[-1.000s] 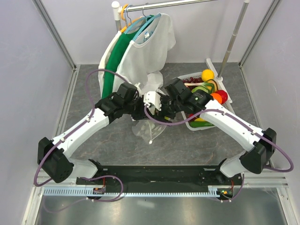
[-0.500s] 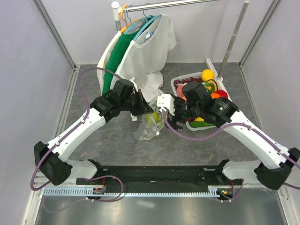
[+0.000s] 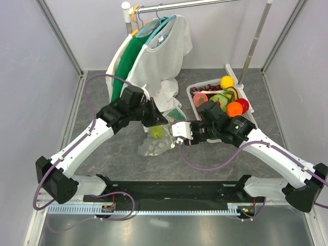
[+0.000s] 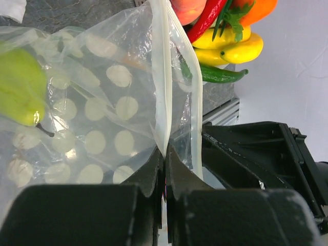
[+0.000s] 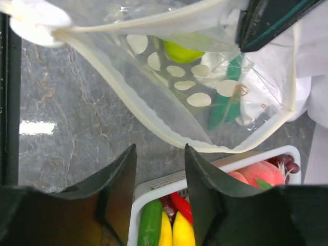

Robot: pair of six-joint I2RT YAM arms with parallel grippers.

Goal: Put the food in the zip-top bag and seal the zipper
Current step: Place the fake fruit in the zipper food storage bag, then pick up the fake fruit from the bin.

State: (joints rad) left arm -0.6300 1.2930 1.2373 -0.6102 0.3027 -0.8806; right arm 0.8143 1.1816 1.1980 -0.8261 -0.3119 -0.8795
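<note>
The left tool point(image 4: 164, 163) pinches the zipper point(image 4: 160, 72) at the mouth of the zip-top bag point(image 3: 152, 145), centre frame, with one green fruit point(image 3: 156, 131) inside. The right tool point(image 5: 160, 154), jaws half open and empty, sits just right of it. The strip's free length runs toward that nearer arm.

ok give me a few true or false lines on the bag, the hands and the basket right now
1. The left hand is shut on the zip-top bag at its mouth edge. True.
2. The right hand grips a fruit. False: it is open and empty.
3. A green fruit lies inside the bag. True.
4. The white basket is empty. False: it holds a yellow lemon, a red chili and more food.
5. The zipper is sealed. False: the mouth gapes open.
</note>
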